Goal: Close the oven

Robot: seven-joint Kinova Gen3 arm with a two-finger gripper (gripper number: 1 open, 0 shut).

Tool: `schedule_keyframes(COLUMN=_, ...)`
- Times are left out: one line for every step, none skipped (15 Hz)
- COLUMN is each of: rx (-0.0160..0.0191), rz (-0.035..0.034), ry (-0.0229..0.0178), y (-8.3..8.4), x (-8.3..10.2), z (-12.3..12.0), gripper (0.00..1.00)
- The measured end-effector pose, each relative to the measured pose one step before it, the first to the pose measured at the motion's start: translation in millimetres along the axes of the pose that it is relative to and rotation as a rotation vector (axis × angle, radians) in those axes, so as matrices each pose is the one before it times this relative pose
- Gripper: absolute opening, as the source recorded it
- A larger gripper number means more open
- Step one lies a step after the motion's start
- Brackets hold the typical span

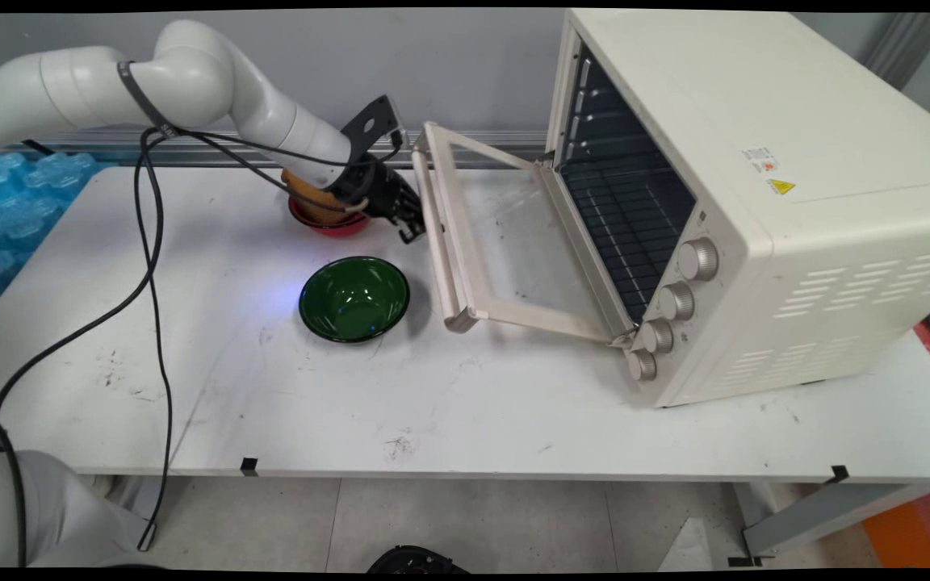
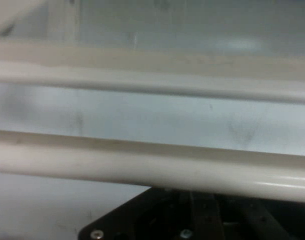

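Green bowl (image 1: 354, 298) beside oven door (image 1: 497, 234), hollow bare.

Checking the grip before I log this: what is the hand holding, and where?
Nothing, it seems: the hand is at the oven door's handle bar, but whether its fingers are open or shut cannot be told.

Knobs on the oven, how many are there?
4, in a column down the oven's front right side: top knob, second, third, bottom. None seems hidden.
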Motion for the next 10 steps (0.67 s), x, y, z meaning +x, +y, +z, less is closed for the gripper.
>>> schedule_keyframes(rx=0.00177, rz=0.00134, ry=0.01172, y=0.16, x=4.74, z=-0.81, gripper=0.0)
schedule_keyframes(rx=0.00222, rz=0.00123, ry=0.01219, y=-0.06, x=5.42, z=-1.39, gripper=0.0)
schedule_keyframes(rx=-0.00161, rz=0.00447, ry=0.01038, y=0.72, x=9.26, z=1.76, gripper=0.0)
schedule_keyframes(rx=0.00073, rz=0.00115, ry=0.01123, y=0.4, x=5.92, z=-2.1, gripper=0.0)
schedule_keyframes(rx=0.00284, rz=-0.00254, ry=0.00795, y=-0.94, x=2.14, z=-4.36, gripper=0.0)
schedule_keyframes(rx=0.00026, rz=0.00064, ry=0.00864, y=-0.29, x=4.95, z=-3.26, gripper=0.0)
schedule_keyframes(rx=-0.00176, rz=0.00264, ry=0.00767, y=1.16, x=6.81, z=-1.5, gripper=0.0)
schedule_keyframes(rx=-0.00285, rz=0.00335, ry=0.0075, y=1.06, x=8.23, z=-0.02, gripper=0.0)
schedule_keyframes(rx=-0.00145, rz=0.00208, ry=0.00784, y=0.93, x=7.27, z=-0.81, gripper=0.0)
schedule_keyframes(rx=-0.00196, rz=0.00213, ry=0.00738, y=1.31, x=6.88, z=-0.21, gripper=0.0)
